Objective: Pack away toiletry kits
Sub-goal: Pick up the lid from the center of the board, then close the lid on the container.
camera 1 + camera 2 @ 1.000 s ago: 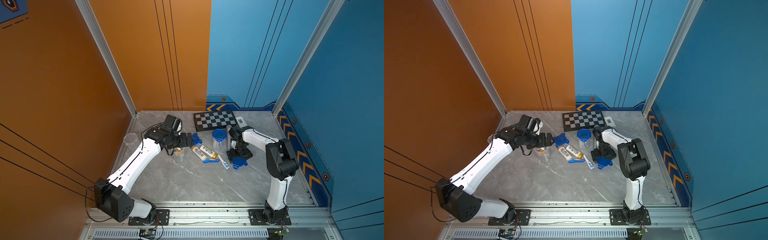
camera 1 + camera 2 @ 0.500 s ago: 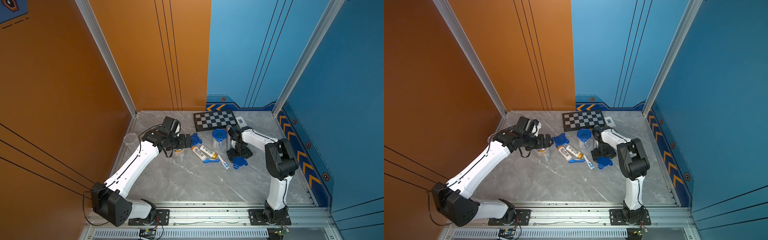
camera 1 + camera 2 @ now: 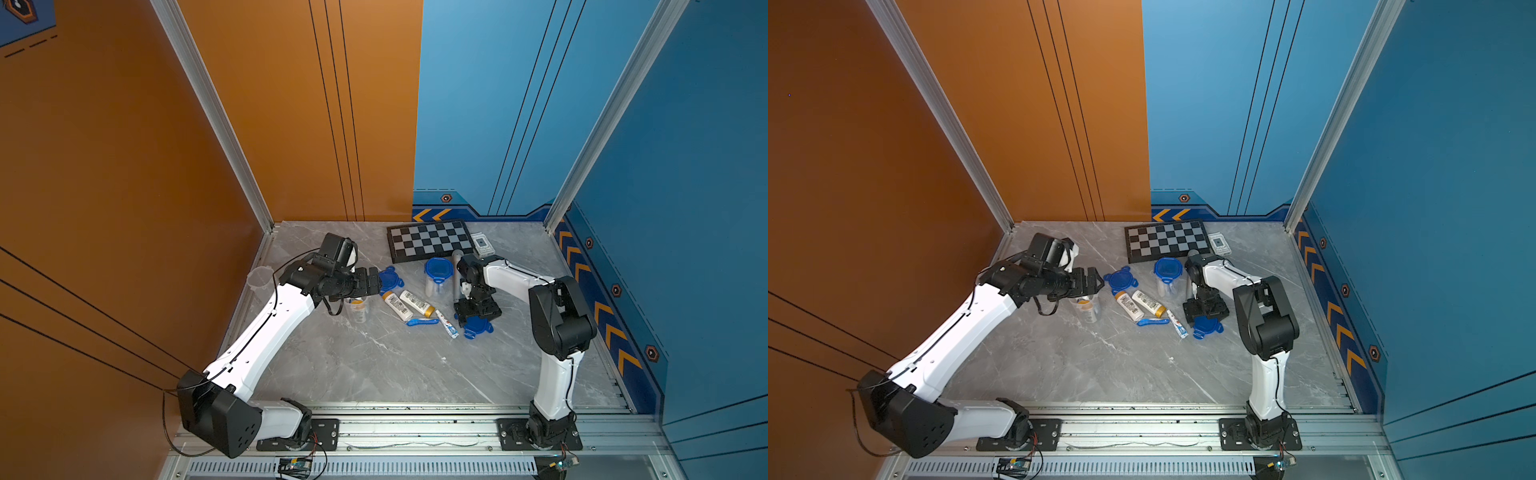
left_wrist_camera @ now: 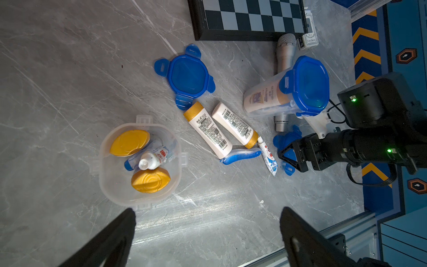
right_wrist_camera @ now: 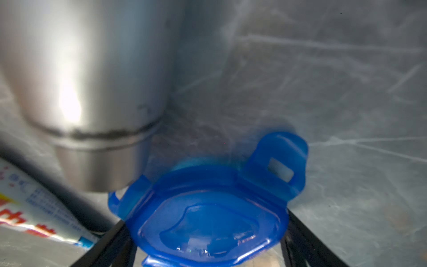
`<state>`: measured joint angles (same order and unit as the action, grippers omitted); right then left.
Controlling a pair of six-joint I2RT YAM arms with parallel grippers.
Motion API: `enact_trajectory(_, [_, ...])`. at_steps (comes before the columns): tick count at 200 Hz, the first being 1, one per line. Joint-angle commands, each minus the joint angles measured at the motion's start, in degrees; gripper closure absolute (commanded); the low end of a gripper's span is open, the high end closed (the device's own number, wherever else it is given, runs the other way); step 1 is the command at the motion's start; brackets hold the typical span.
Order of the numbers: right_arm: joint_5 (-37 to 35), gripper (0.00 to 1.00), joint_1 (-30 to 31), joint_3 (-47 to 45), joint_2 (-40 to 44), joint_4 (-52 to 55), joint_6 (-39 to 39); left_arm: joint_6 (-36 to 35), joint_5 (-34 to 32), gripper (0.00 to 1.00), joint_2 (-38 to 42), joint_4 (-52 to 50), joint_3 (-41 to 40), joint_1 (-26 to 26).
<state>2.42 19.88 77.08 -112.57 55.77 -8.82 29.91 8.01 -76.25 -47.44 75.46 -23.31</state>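
Right pincer set astride a loose blue lid, with the filled cup uncapped well to its left

The blue four-tab lid [image 3: 478,328] lies flat on the surface, right of the middle. It is directly under the right pincer [image 5: 205,233], whose jaws stand apart on either side of it; whether they already press on its rim I cannot tell. A toothpaste tube [image 4: 268,154] lies just beside the lid, and the silver microphone [image 5: 87,92] is close on its far-edge side. The open clear cup [image 4: 104,161], holding two yellow-capped bottles [image 4: 129,142] and a small tube [image 4: 152,159], stands well apart, left of the middle. Above it is the left pincer [image 4: 208,211], jaws wide and empty. So the right arm looks nearer the lid, the left nearer the cup. The surface [image 3: 374,365] is grey marble, with a chessboard [image 3: 430,241] at its far edge and an orange wall [image 3: 291,104] and a blue wall [image 3: 478,104] behind.
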Motion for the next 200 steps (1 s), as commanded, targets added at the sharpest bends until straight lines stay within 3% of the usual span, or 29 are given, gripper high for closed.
enact_trajectory(1, [-1.07,0.2,0.47,-2.33,2.76,-1.37,0.72,0.38,0.18,0.02,1.94,-0.56,-1.59,0.84])
enact_trajectory(36, [-4.01,0.2,5.1,1.99,12.36,1.17,2.97,-0.1,0.6,0.01,3.58,-0.48,-4.95,3.71])
enact_trajectory(74, [-4.7,0.2,11.35,10.43,16.12,8.43,3.21,-1.03,0.94,0.01,4.72,-0.52,-7.96,8.86])
enact_trajectory(101, [-4.4,0.2,17.94,19.83,13.86,13.21,1.68,-1.08,0.36,0.0,5.57,-0.53,-9.69,13.61])
enact_trajectory(122, [-2.89,0.2,23.36,31.79,6.81,16.52,0.08,-0.54,-0.74,0.03,6.56,-0.54,-11.31,16.73])
enact_trajectory(146, [0.14,0.2,27.48,50.01,-4.72,21.02,-1.72,0.64,-0.77,0.24,7.31,0.06,-12.76,19.61])
enact_trajectory(174, [3.65,0.2,29.88,70.83,-18.78,27.43,-3.83,1.81,-0.42,0.68,7.21,0.53,-14.04,21.94])
enact_trajectory(200, [7.14,0.21,29.95,73.59,-22.49,26.07,-7.87,2.43,1.49,0.86,7.18,3.17,-16.05,23.86])
